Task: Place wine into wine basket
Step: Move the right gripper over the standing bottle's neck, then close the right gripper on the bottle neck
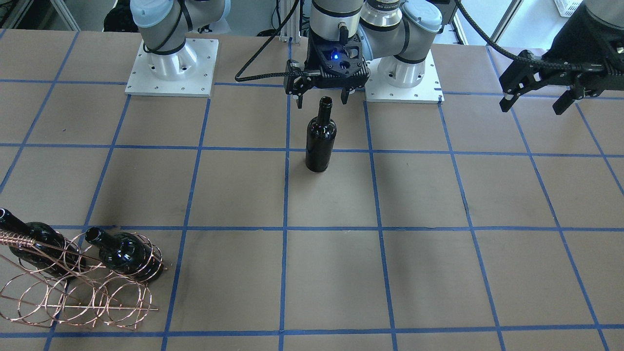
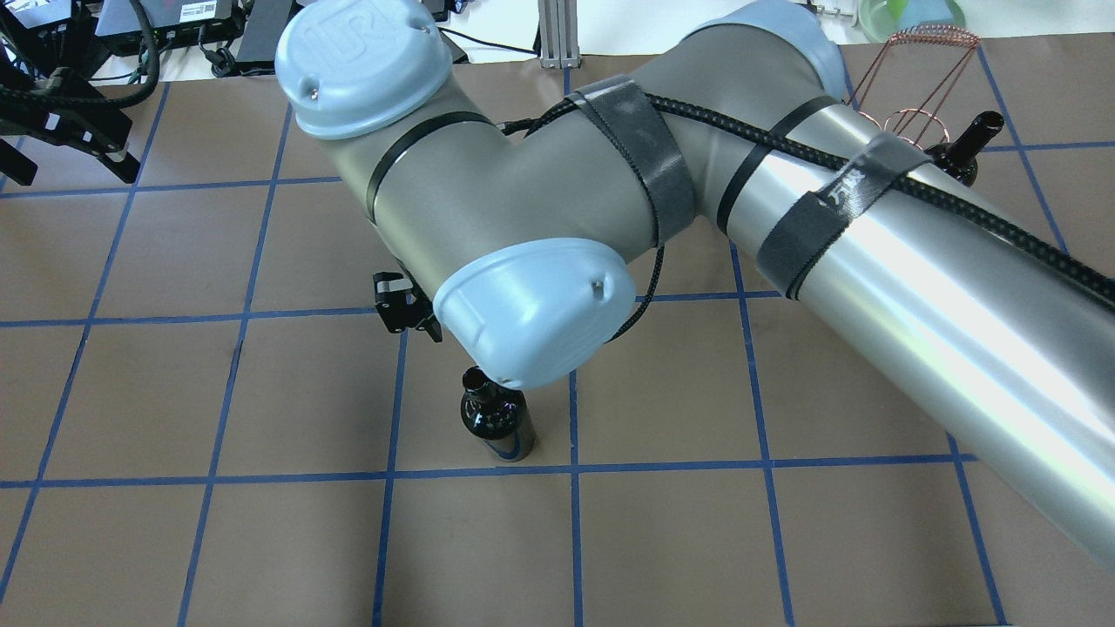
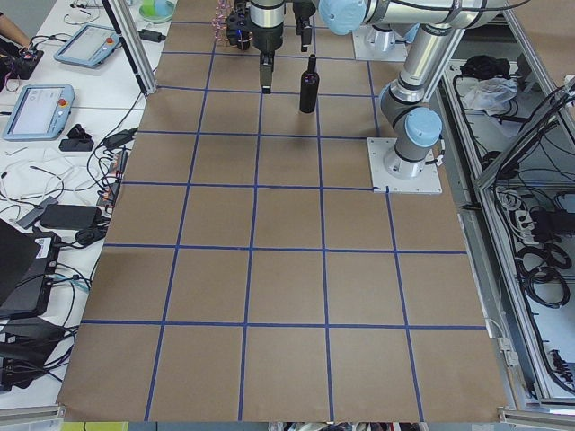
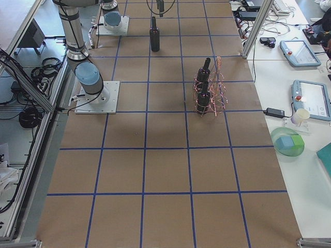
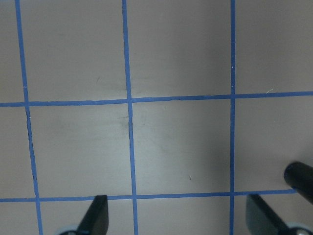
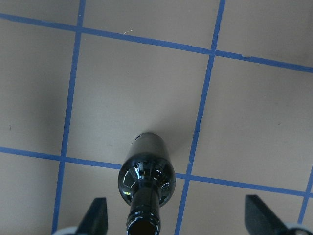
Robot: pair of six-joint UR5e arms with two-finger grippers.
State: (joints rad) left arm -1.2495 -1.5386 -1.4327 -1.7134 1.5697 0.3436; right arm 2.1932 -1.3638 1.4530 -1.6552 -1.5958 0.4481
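Note:
One dark wine bottle [image 1: 321,141] stands upright on the table near the robot's bases; it also shows in the overhead view [image 2: 496,422] and the right wrist view [image 6: 145,181]. My right gripper [image 1: 321,100] is open right over its mouth, a finger on each side, not touching; the right wrist view [image 6: 178,218] shows the neck between them. The copper wire wine basket [image 1: 78,287] stands far off, holding two more bottles [image 1: 124,253] [image 1: 34,241]. My left gripper [image 1: 533,105] is open and empty, raised off to the side.
The right arm's big elbow [image 2: 523,200] hides most of the right gripper in the overhead view. Two white base plates [image 1: 170,68] [image 1: 404,73] sit behind the bottle. Brown table [image 1: 341,273] with blue tape grid. Something dark at the left wrist view's right edge [image 5: 299,178].

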